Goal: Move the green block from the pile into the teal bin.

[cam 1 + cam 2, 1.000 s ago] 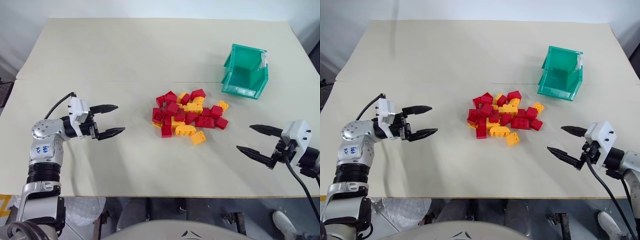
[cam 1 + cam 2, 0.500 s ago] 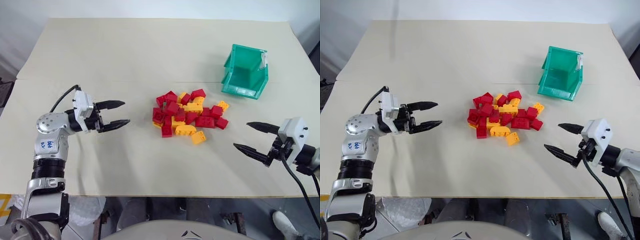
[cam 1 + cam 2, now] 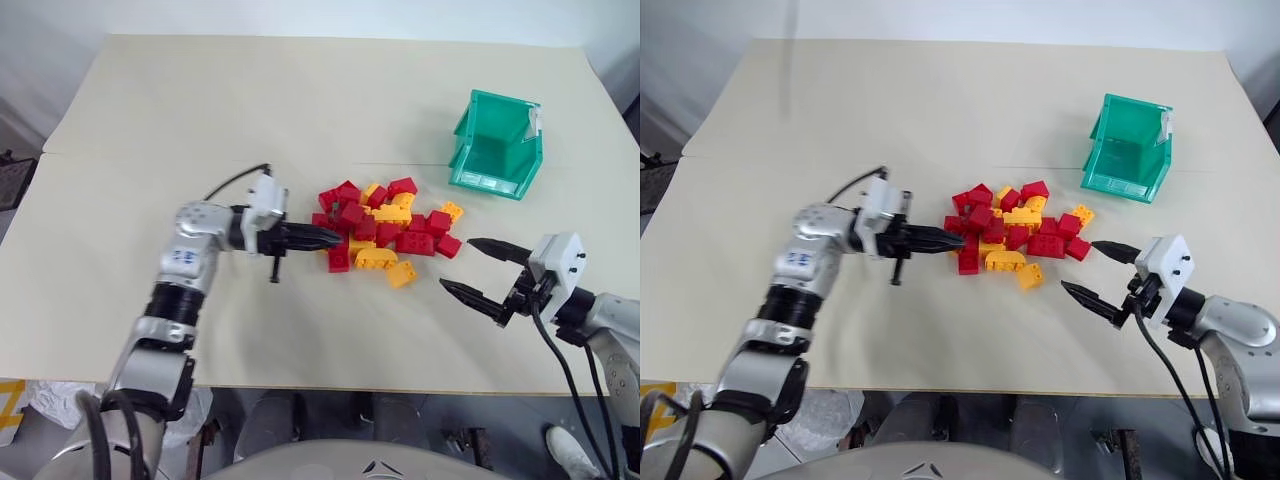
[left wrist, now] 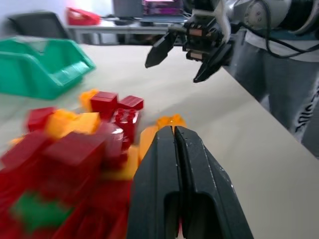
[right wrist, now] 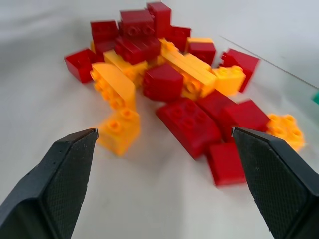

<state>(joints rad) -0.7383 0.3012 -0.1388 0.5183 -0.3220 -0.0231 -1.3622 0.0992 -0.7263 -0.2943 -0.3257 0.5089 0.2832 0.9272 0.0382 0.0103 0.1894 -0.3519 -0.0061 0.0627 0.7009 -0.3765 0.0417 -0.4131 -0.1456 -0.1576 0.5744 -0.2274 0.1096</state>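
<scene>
My left gripper [image 3: 335, 238] sits at the left edge of the pile [image 3: 385, 227] near the middle of the frame, fingers [image 4: 182, 174] pressed flat together with nothing between them. I judge I'm using them as a closed wedge to nudge bricks aside, not as a grasp. In the left wrist view a blurred patch of green [image 4: 31, 213] shows low among the red bricks, which I take to be the green block, half buried; from the head views I cannot pick it out. My right gripper [image 3: 472, 270] hangs at the lower right side of the pile, fingers spread wide and empty. The teal bin [image 3: 497, 145] stands on the bench [image 3: 200, 120] in the upper right of the frame, apart from the pile, with no brick inside that I can see. So nothing is delivered yet: uncovering, gripping, carrying and dropping the block all remain.
</scene>
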